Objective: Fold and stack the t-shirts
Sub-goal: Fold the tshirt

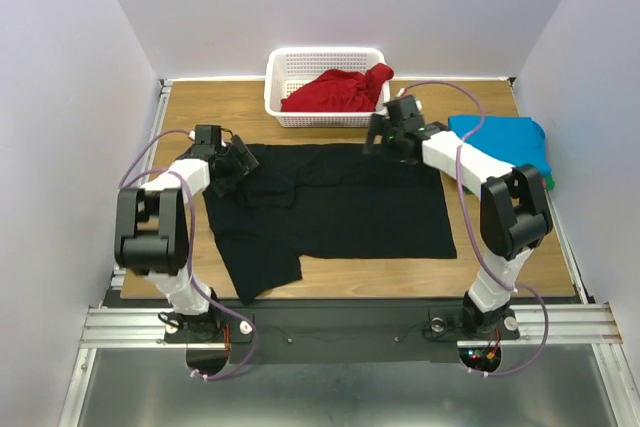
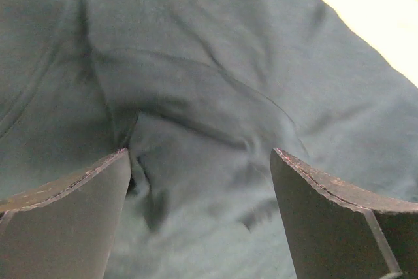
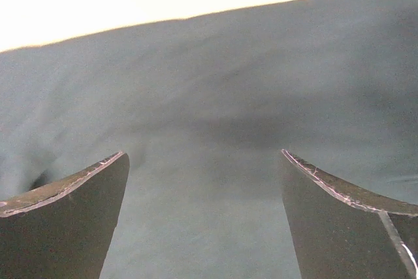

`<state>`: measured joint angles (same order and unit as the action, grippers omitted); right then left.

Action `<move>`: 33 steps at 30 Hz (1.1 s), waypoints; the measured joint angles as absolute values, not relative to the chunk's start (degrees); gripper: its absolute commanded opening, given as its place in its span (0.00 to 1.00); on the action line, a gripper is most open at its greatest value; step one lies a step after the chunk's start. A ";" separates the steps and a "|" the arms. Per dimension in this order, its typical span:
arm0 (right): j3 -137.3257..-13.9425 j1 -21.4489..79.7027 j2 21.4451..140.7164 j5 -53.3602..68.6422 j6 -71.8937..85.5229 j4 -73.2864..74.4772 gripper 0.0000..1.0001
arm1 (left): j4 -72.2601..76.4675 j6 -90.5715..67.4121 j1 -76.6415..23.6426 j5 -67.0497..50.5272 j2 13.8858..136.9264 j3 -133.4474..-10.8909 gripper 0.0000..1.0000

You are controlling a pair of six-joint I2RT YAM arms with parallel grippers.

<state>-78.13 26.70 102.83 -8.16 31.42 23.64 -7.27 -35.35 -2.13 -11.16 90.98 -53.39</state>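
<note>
1. Dark fingers (image 2: pixel 72 213) fill the bottom corners of the left wrist view. The left gripper (image 2: pixel 199 155) is spread wide and released, with nothing pinched and black cloth just below it.
2. Over to the other side: the right gripper (image 3: pixel 202 155) is spread just as wide and is empty. Its tips sit low over smooth cloth near the shirt's far edge, with bright table beyond.
3. From above, the black t-shirt (image 1: pixel 340 212) lies spread on the wooden table (image 1: pixel 180 107) between the two arms. The left gripper is at its far-left corner and the right gripper at its far-right corner.
4. The shirt is plain, matte and black. Its right half lies mostly flat, while creases and a folded ridge bunch up under the left gripper. One flap juts toward the near edge on the left.
5. Further out, a red t-shirt (image 1: pixel 335 92) sits crumpled in the white lattice basket (image 1: pixel 290 62) at the far edge, with one corner over the rim.
6. At the right edge lies a folded turquoise-blue t-shirt (image 1: pixel 505 142), just beside the right arm.
</note>
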 measured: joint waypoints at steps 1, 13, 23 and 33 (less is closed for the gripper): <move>-78.13 24.21 103.57 -8.73 30.35 23.68 1.00 | -6.79 -35.24 -2.13 -11.79 93.49 -54.35 0.98; -81.67 9.61 115.72 -11.73 23.51 21.45 1.00 | -2.42 -32.95 -1.80 -11.70 106.06 -65.82 0.98; -89.06 7.55 121.23 -10.37 22.20 19.46 1.00 | -2.46 -32.18 -1.78 -12.10 112.44 -74.28 0.98; -86.35 6.76 115.81 -4.29 18.55 20.34 1.00 | -9.34 -31.55 -1.69 -8.78 106.61 -73.30 0.98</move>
